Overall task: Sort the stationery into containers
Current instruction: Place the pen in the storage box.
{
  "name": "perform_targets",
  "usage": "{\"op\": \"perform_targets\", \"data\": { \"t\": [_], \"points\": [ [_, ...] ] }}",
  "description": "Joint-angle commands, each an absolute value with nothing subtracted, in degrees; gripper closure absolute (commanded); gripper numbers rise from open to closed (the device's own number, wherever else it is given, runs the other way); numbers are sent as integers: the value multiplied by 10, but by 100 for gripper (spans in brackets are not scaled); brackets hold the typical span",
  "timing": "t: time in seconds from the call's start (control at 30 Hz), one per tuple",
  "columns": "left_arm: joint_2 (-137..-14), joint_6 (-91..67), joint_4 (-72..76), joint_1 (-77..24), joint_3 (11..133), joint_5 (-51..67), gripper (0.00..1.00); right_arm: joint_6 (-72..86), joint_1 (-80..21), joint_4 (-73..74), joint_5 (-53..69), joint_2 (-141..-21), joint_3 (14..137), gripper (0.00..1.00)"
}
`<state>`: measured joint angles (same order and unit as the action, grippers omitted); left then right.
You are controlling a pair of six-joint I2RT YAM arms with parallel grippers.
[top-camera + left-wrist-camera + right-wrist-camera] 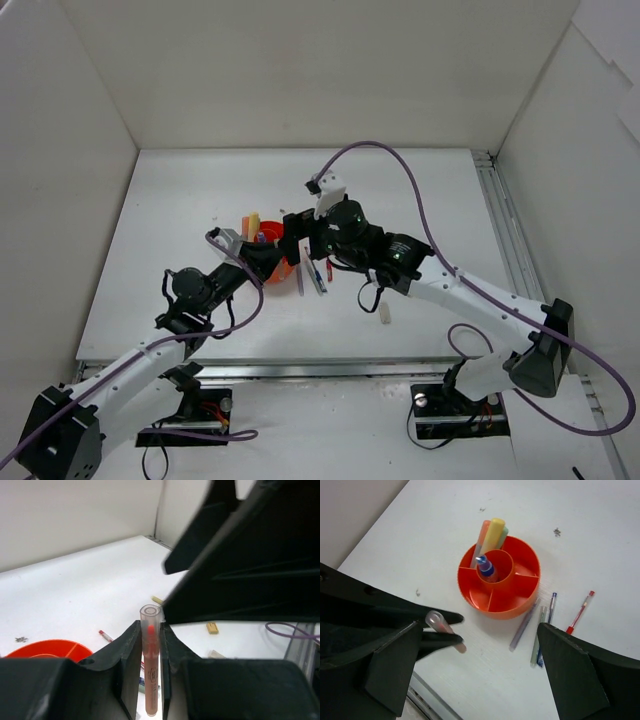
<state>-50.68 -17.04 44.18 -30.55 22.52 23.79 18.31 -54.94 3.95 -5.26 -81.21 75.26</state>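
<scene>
Currently, the left claw (150, 635) is gripping an orange marker (150, 680) with a clear cap. Its two fingers are pressing flat against the barrel and holding it upright at lower centre of the left wrist view, cap end uppermost. In the right wrist view the same marker is showing left of centre, just to the lower left of the orange-red bowl (492, 611) and not touching it. The right claw (477, 630) is standing wide open with nothing between its fingers, which are filling the lower left and lower right corners of that view. The bowl is sitting at centre frame on the white tabletop (600, 540). A blue-white marker (486, 568) is standing in its round middle cup. A yellow marker (494, 531), a peach marker (481, 537) and a green marker (504, 531) are leaning together out of the upper outer compartment. To the lower right of the bowl, a grey pen (522, 628), a blue pen (550, 610) and a red pen (580, 612) are lying on the tabletop, the grey one nearest the bowl wall. In the top view a pale eraser block (384, 315) is lying apart, lower right of centre.
</scene>
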Motion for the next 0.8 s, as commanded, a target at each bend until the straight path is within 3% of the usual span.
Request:
{"op": "perform_targets", "data": {
  "t": [0.0, 0.5, 0.77],
  "points": [
    [-505, -213, 536, -269, 220, 247, 100, 234, -525, 4, -119, -758, 739, 2],
    [-514, -166, 569, -232, 176, 74, 100, 232, -469, 4, -166, -651, 623, 2],
    [-591, -149, 631, -207, 193, 85, 100, 228, -439, 11, -163, -614, 588, 2]
  ]
}}
